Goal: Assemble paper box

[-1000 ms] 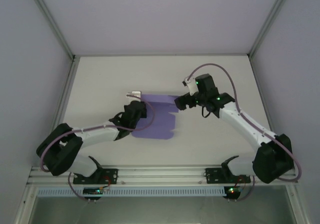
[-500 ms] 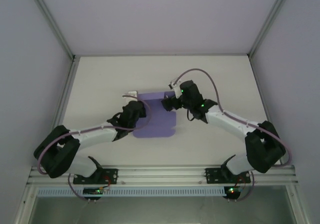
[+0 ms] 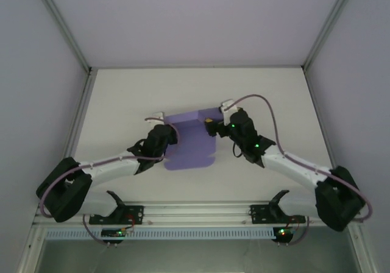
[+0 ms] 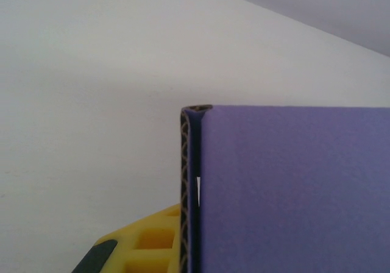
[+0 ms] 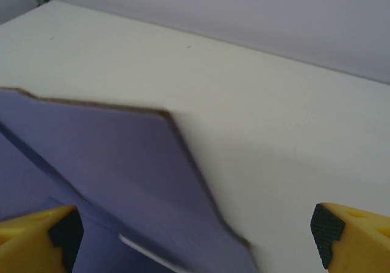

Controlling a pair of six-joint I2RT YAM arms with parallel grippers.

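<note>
Shifting rightward, right gripper (image 5: 194, 231) is straddling the lilac paper box's (image 3: 192, 148) raised corrugated flap (image 5: 122, 163), fingers spread; left gripper (image 3: 164, 128) closure: nearly closed, pinching the box's edge.

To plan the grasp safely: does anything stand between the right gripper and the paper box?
Nothing visible does. The right gripper is right at the paper box, its jaws open on either side of a raised flap above the table.

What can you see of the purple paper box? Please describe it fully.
The paper box is a flat lilac-purple corrugated-card blank with notched edges, lying on the white table. Its far flap is folded upward, brown core showing along cut edges. The left gripper meets its left edge; the right gripper, jaws open, straddles the raised flap.
</note>
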